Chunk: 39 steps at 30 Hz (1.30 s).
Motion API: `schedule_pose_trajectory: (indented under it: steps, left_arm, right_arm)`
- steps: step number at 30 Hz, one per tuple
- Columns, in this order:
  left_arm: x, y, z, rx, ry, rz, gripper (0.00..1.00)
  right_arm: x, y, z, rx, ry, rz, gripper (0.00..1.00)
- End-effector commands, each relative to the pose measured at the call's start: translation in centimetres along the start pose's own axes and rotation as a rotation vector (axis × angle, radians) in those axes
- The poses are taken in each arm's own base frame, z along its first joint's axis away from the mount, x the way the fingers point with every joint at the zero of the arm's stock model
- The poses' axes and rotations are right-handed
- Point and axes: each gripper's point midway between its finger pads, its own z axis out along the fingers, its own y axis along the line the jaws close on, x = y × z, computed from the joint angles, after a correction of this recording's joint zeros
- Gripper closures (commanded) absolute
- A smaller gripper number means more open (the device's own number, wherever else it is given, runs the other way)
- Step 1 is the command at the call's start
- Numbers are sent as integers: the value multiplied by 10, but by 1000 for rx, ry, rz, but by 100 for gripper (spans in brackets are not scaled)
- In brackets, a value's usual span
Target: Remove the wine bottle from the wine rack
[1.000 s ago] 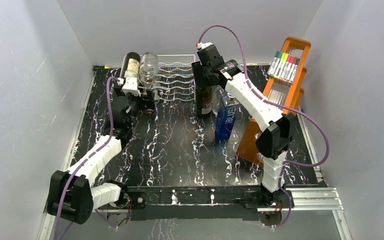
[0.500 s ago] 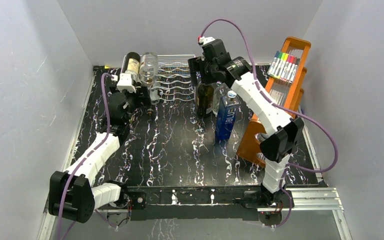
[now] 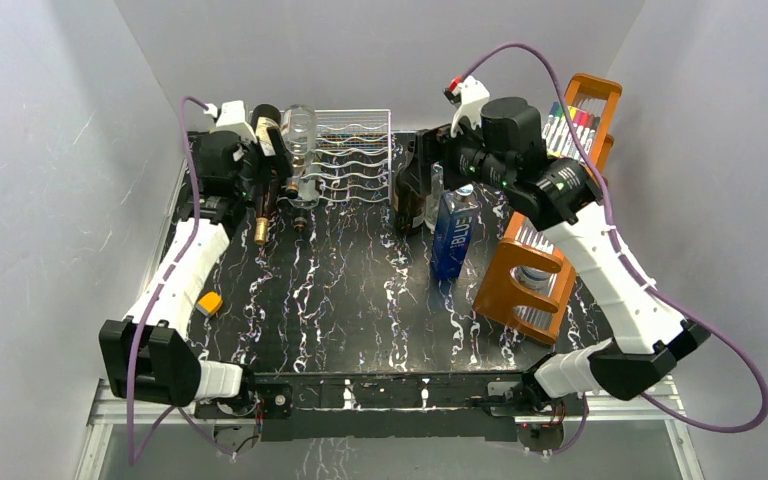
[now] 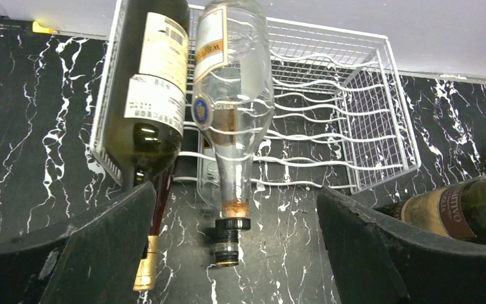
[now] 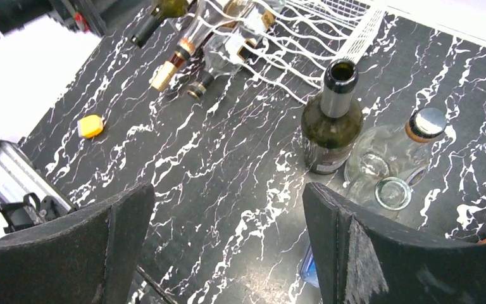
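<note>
The silver wire wine rack [image 3: 355,150] stands at the back of the table. A dark wine bottle [image 3: 265,165] with a gold foil cap lies in its left end, neck sticking out to the front. A clear bottle [image 3: 300,150] lies beside it. My left gripper [image 3: 245,175] is open and empty, just in front of and above these two. The left wrist view shows the wine bottle [image 4: 149,95], the clear bottle [image 4: 231,95] and the rack [image 4: 329,114] beyond the open left gripper [image 4: 235,209]. My right gripper [image 3: 428,165] is open and empty, raised at the rack's right end.
A dark bottle [image 3: 408,200], clear bottles [image 5: 392,158] and a blue carton [image 3: 453,235] stand right of the rack. An orange wooden rack [image 3: 550,230] with markers stands at the right. A small orange piece [image 3: 209,303] lies at the left. The right wrist view shows the open right gripper [image 5: 226,190] high over the table.
The right gripper has risen from the top of the standing dark bottle. The left arm has swung left and back from the rack's front, uncovering the gold-capped neck.
</note>
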Motion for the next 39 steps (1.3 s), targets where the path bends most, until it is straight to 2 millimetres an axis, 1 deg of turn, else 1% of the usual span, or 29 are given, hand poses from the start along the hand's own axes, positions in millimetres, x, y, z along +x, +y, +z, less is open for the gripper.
schedule_pose_trajectory:
  steps: [1,3,4,6,9,12,14,15,18,22,25,30,35,39]
  left_arm:
    - [-3,13,-9,20,115,-39,2]
    - [2,11,-7,69,159,-15,5]
    - [8,17,-3,48,192,-9,5]
    - [16,35,2,-17,246,1,6]
    - [22,63,8,-79,305,-16,10]
    - [30,81,15,-57,346,-46,12]
    - [39,87,20,-33,378,-37,11]
    - [45,87,23,-4,394,-30,11]
    - [61,97,34,5,461,-46,13]
    - [69,89,50,107,481,-73,21]
    - [70,79,60,186,471,-82,22]
    - [77,81,78,202,485,-121,29]
    - [78,76,82,238,491,-157,37]
    - [85,76,80,244,507,-170,44]
  right_arm:
    - [-2,9,-6,-65,-57,-33,2]
    - [1,14,-12,-95,-67,-37,2]
    - [2,16,-14,-106,-71,-39,2]
    - [5,18,-17,-120,-69,-44,2]
    - [7,18,-23,-125,-70,-61,2]
    - [8,17,-29,-118,-70,-75,2]
    - [9,17,-32,-117,-72,-81,2]
    - [9,17,-34,-118,-76,-82,2]
    - [9,18,-39,-119,-82,-86,2]
    - [8,18,-42,-118,-85,-89,2]
    - [7,18,-44,-114,-88,-88,2]
    - [4,18,-44,-113,-93,-81,2]
    - [2,19,-43,-115,-93,-77,2]
    - [-1,19,-44,-114,-101,-73,2]
